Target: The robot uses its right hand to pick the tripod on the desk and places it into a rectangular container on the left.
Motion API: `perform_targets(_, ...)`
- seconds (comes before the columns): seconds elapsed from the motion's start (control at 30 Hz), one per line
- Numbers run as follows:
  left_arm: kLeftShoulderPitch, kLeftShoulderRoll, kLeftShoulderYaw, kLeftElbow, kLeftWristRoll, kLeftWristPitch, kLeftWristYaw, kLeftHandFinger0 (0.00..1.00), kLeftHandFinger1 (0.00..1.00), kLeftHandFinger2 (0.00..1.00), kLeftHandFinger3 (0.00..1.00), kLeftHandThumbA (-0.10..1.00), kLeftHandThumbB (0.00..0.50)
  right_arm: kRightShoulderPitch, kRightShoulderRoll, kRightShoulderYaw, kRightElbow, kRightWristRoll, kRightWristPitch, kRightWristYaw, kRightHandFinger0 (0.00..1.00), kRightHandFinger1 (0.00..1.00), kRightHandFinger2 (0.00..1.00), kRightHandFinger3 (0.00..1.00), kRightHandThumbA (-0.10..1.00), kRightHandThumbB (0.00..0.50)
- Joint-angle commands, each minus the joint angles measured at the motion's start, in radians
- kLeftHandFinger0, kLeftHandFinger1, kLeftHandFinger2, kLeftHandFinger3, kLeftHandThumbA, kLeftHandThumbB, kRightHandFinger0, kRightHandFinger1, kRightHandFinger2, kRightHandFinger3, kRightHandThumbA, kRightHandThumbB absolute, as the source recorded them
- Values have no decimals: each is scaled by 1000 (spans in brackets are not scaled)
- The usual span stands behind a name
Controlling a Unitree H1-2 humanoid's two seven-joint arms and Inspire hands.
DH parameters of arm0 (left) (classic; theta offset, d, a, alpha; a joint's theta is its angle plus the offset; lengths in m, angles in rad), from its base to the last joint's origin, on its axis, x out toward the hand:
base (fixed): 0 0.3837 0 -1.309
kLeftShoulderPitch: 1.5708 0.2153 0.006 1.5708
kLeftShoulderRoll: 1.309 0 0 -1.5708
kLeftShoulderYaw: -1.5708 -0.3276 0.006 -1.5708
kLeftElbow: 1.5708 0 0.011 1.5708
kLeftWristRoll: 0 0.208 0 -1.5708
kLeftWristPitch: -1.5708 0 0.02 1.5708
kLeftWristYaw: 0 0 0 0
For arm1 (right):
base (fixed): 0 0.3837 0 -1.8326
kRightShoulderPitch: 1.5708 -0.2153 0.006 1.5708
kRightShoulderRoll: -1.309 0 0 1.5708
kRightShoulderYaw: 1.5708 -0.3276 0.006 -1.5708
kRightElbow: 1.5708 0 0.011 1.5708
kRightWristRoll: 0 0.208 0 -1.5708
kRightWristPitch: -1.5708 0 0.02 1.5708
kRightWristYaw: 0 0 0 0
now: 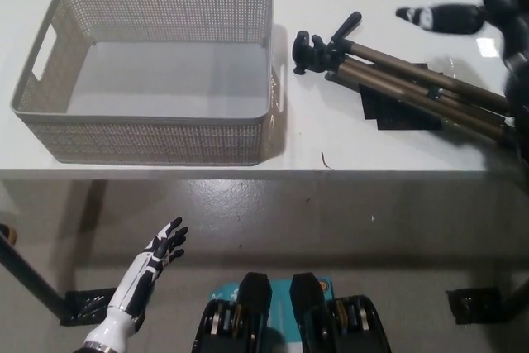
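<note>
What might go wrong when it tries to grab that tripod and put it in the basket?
The tripod is long and looks longer than the basket, so it may stick out or tip the basket. The right hand is near the leg end, so the heavy head might swing down when lifted.

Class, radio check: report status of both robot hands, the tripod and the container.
Right robot hand above the tripod, open, no grasp yet. Left robot hand idle low, open. Tripod flat on desk beside container, which is empty. Nothing blocking.
</note>
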Motion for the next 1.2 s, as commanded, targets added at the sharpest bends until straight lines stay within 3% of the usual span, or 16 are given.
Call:
perform_targets(0.0, -14, 21, -5, -8, 14, -85, -4, 1000, 1000, 1000, 1000, 1000, 500, -255, -20, 135, 356, -198, 141, -3, 1000, 1000, 1000, 1000, 1000, 500)
perform_targets(0.27, -6, 22, -7, -19, 22, -70, -3, 1000, 1000, 1000, 1000, 1000, 500, -362, 55, 228, 681, -150, 170, -19, 1000, 1000, 1000, 1000, 1000, 500)
perform_targets(0.4, -7, 22, -8, -24, 19, -68, -6, 1000, 1000, 1000, 1000, 1000, 500, -391, 97, 174, 837, -29, 127, 2, 1000, 1000, 1000, 1000, 1000, 500)
perform_targets(0.67, -5, 27, -7, -24, 16, -70, -10, 1000, 1000, 1000, 1000, 1000, 500, -423, 124, 128, 1038, 65, 89, 51, 1000, 1000, 1000, 1000, 1000, 500)
perform_targets(0.8, -7, 26, -9, -22, 31, -64, -1, 1000, 1000, 1000, 1000, 1000, 500, -426, 123, 112, 1084, 85, 70, 75, 1000, 1000, 1000, 1000, 1000, 500)
perform_targets(0.87, -8, 27, -10, -31, 45, -48, 5, 1000, 1000, 1000, 1000, 1000, 500, -425, 111, 71, 1079, 144, 5, 121, 1000, 1000, 1000, 1000, 1000, 449)
perform_targets(0.9, -8, 28, -11, -35, 53, -41, 9, 1000, 1000, 1000, 1000, 1000, 500, -429, 106, 53, 1081, 170, -25, 150, 1000, 1000, 1000, 1000, 1000, 448)
perform_targets(1.0, -11, 32, -15, -36, 85, -37, 23, 1000, 1000, 1000, 1000, 1000, 500, -452, 104, 7, 1083, 206, 32, 172, 1000, 1000, 1000, 1000, 1000, 500)
perform_targets(1.17, -15, 34, -16, -41, 109, -14, 30, 1000, 1000, 1000, 1000, 1000, 500, -459, 89, 14, 1068, 209, 4, 201, 1000, 1000, 1000, 1000, 1000, 477)
